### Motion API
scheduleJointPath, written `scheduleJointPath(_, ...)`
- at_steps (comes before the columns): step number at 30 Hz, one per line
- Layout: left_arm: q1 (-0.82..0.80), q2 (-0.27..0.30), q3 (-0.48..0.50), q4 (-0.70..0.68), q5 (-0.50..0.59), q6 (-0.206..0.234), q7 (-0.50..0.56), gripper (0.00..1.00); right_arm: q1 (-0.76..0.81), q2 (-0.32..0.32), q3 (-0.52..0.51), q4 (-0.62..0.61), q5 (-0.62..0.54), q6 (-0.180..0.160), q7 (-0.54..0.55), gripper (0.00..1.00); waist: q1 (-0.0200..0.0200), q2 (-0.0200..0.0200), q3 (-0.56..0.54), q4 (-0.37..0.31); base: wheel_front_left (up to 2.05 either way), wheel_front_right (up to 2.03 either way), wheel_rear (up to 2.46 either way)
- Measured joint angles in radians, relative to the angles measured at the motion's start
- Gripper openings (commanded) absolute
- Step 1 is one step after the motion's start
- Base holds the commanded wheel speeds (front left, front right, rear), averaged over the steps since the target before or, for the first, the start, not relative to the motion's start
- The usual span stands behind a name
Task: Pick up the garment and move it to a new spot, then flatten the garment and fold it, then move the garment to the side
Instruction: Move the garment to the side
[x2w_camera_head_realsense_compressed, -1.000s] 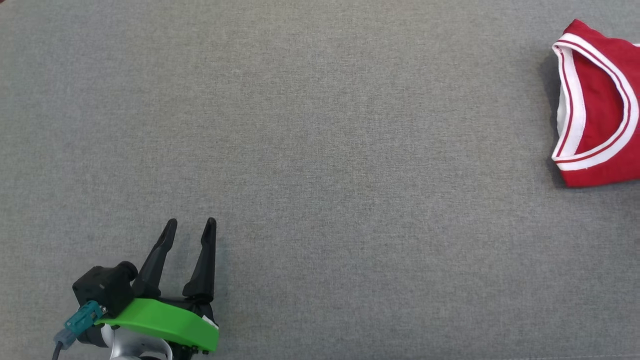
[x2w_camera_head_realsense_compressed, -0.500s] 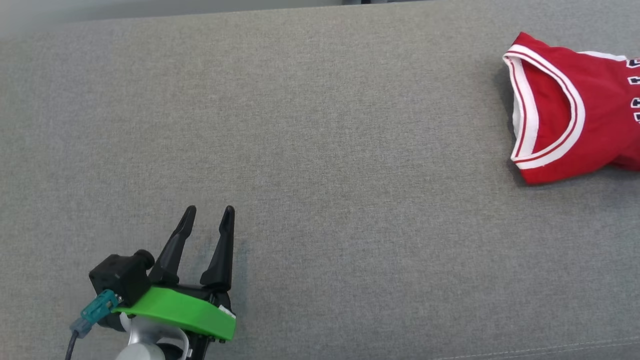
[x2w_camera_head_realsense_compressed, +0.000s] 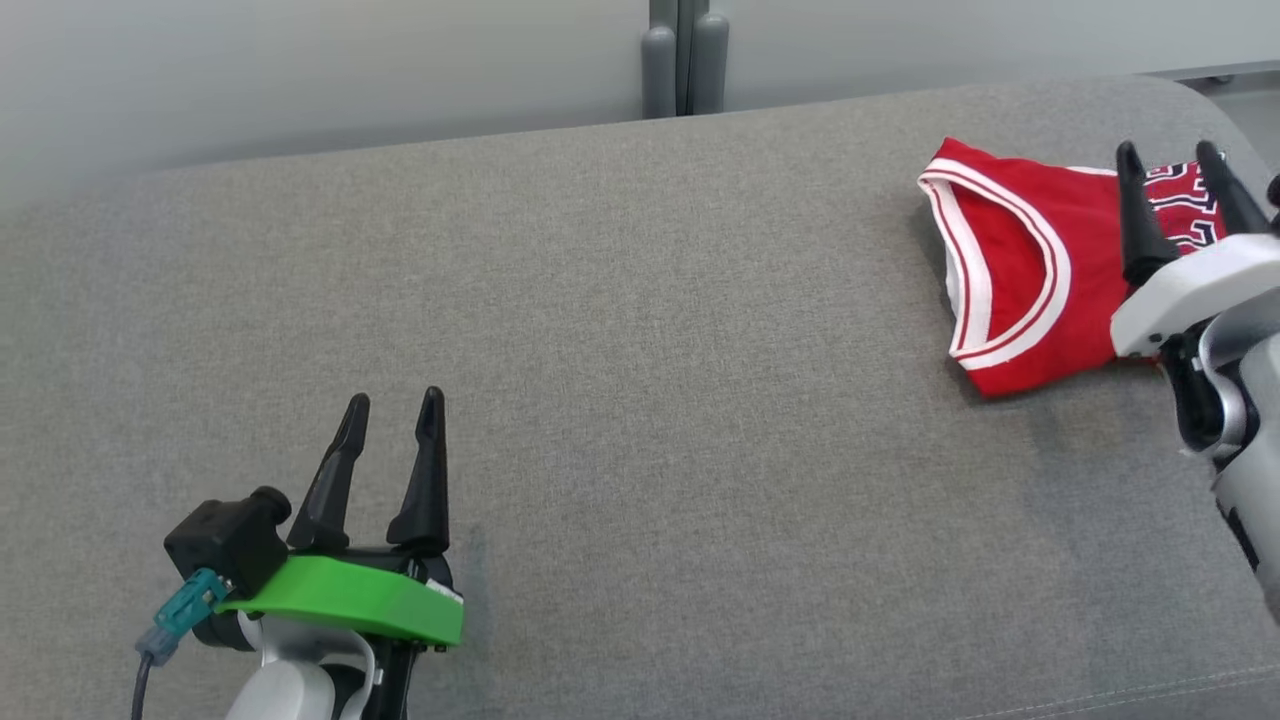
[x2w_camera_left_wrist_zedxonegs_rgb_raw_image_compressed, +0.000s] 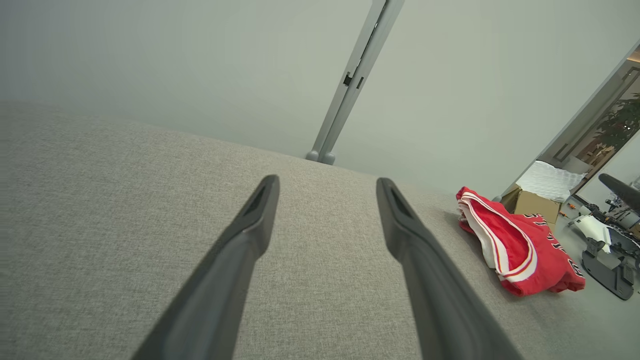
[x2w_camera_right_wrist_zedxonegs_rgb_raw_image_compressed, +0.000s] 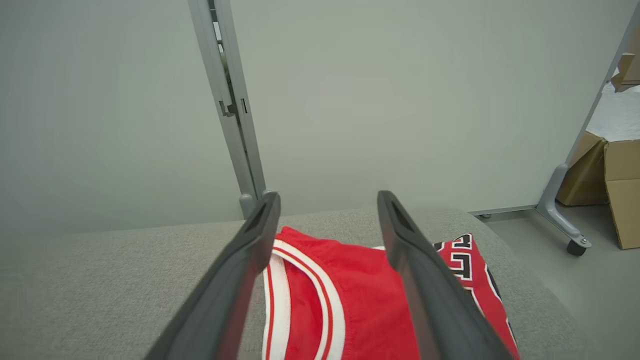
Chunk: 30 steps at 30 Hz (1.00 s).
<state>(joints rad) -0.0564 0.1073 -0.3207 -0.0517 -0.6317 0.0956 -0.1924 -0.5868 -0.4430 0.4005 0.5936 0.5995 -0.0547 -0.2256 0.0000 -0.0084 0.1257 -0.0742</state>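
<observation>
Looking down from the head view, the red jersey (x2w_camera_head_realsense_compressed: 1010, 270) lies in a compact bundle near the far right corner of the grey upholstered surface (x2w_camera_head_realsense_compressed: 640, 350). Its white-and-red banded opening faces left, and black-and-white lettering shows on its right part. The right gripper (x2w_camera_head_realsense_compressed: 1168, 150) stands with its fingers spread wide and holds nothing. Its fingers overlap the lettered part of the jersey, and whether they touch the cloth cannot be told. The left gripper (x2w_camera_head_realsense_compressed: 394, 397), on a green bracket (x2w_camera_head_realsense_compressed: 345, 598), sits at the lower left, also spread wide and empty, well apart from the jersey with bare fabric between them. Behind the surface rise pale partition panels (x2w_camera_head_realsense_compressed: 300, 70) joined by a grey post (x2w_camera_head_realsense_compressed: 685, 55).

From the left wrist view, both fingers part widely over bare grey fabric. The jersey lies off to the right near the surface's edge, with nothing between it and the fingers. Beyond that edge a cardboard box (x2w_camera_left_wrist_zedxonegs_rgb_raw_image_compressed: 532, 205) carries white padding (x2w_camera_left_wrist_zedxonegs_rgb_raw_image_compressed: 547, 181), and dark equipment (x2w_camera_left_wrist_zedxonegs_rgb_raw_image_compressed: 607, 262) rests on the floor.

From the right wrist view, the fingers stand wide with the jersey just below and between them. The banded edge runs beside the left finger and the lettering beside the right one. A caster foot (x2w_camera_right_wrist_zedxonegs_rgb_raw_image_compressed: 575, 246) stands on the floor near the box.
</observation>
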Motion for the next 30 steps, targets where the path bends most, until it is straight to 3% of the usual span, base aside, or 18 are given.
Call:
scheduleJointPath(12, 0.046, -0.003, 0.068, 0.075, 0.003, 0.011, -0.030, 1.00, 0.167, 0.130, -0.012, -0.061, 0.024, -0.042, -0.022, 1.00, 0.0000, 0.0000, -0.109, 0.006, 0.00, 0.00, 0.00)
scheduleJointPath(30, 0.125, -0.007, 0.130, 0.104, 0.055, 0.021, -0.048, 1.00, 0.348, 0.206, -0.021, -0.266, -0.112, -0.069, -0.025, 1.00, 0.0000, 0.0000, -0.141, 0.033, 0.00, 0.00, 0.00)
